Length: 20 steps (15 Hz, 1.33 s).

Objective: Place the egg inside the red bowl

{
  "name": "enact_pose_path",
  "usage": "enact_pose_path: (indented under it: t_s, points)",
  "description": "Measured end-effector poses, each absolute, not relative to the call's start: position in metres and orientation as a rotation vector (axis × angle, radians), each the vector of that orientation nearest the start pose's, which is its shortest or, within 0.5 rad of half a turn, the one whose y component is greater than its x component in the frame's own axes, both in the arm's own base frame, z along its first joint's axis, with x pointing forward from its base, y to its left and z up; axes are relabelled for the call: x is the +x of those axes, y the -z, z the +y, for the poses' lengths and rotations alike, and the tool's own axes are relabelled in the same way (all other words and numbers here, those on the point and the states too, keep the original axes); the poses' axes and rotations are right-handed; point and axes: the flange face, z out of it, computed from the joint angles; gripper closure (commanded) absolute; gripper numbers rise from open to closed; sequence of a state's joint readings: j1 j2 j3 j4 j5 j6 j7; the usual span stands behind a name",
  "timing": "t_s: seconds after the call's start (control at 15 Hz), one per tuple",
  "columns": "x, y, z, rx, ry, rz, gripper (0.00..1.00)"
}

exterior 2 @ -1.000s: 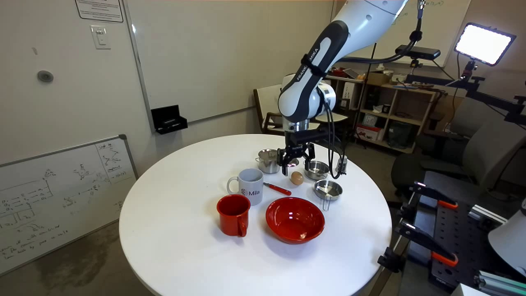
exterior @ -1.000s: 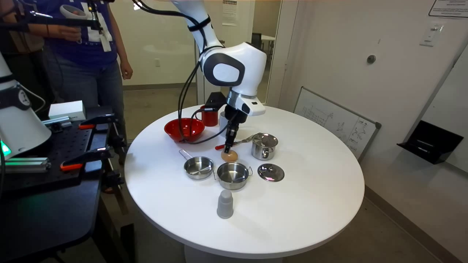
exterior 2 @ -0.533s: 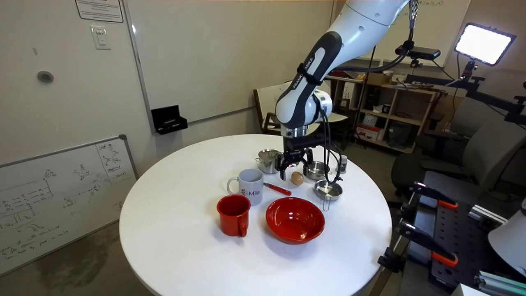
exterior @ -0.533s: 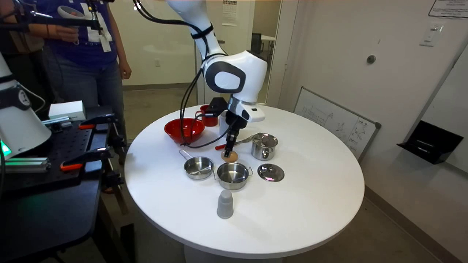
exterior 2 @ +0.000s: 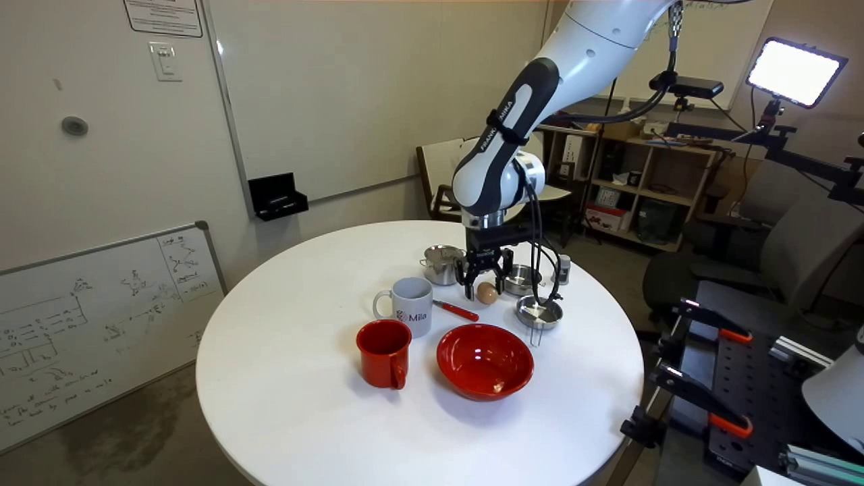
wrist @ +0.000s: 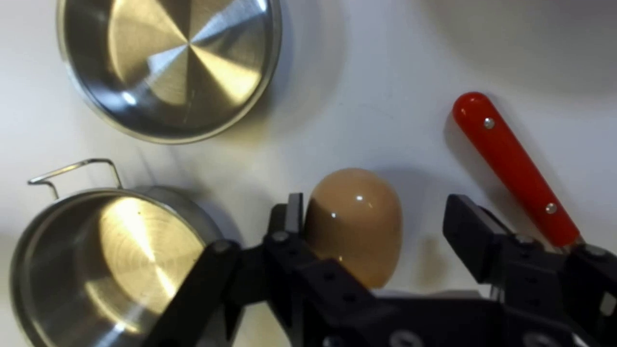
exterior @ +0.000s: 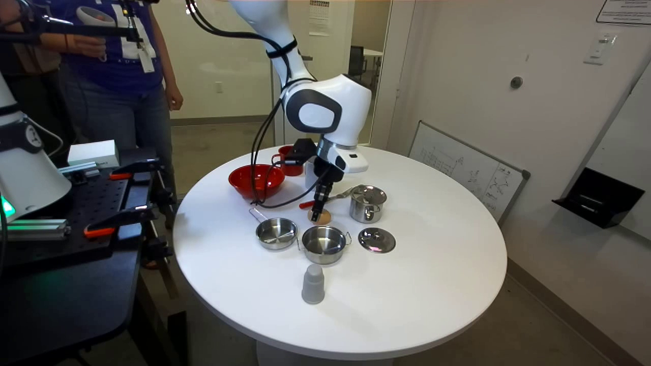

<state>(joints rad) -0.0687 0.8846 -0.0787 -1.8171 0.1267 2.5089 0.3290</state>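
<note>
A round white table (exterior: 417,295) bears a spread of dishes, and a white robot arm with dark grey trim (exterior: 351,109) reaches over it. A wide, shallow, glossy red bowl (exterior 2: 484,368) sits upright on the tabletop, well apart from the black two-fingered gripper (wrist: 372,219), which points downward with its fingers parted, released rather than clenched. In an exterior view a glossy red mug (exterior 2: 383,358) stands near the bowl, with a white mug lettered "Mila" (exterior 2: 413,305) just beyond it. Then come shiny silver metal pieces: a taller round pot (exterior: 359,211), a lower round pot with wire handles (exterior: 324,256), and a shallow pan with a long handle (exterior: 276,235). Near the gripper lies a slim utensil with a red handle (wrist: 516,168), two silvery rivets showing on it in the wrist view.

Smallest is the tan-brown, rounded egg (wrist: 359,217), which lies on the tabletop between the two fingers, outside the bowl. Its surface looks smooth and glossy, with small bright glints; in the wrist view the tan deepens to brown along the left side. The upper end there is broad and domed; the outline narrows downward, where the gripper hides part of it. One finger stands right at the left side, touching or not I cannot tell; the other is clearly apart.
</note>
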Motion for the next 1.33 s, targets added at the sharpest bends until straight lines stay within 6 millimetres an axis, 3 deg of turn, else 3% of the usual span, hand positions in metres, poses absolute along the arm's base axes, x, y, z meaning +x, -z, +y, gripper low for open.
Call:
enact_pose_path:
  t_s: [0.13,0.27,0.4,0.8,1.07,1.33]
  points:
    - [0.595,-0.037,-0.091,-3.019,-0.294,0.885,0.48]
    - [0.594,-0.037,-0.093,-3.02,-0.293,0.892,0.72]
    - [0.594,-0.037,-0.094,-3.021,-0.292,0.896,0.78]
    - [0.603,-0.048,-0.09,-3.041,-0.228,0.861,0.78]
    - [0.613,-0.091,-0.08,-3.085,-0.154,0.707,0.78]
    - [0.6,-0.137,-0.065,-3.102,-0.233,0.434,0.78]
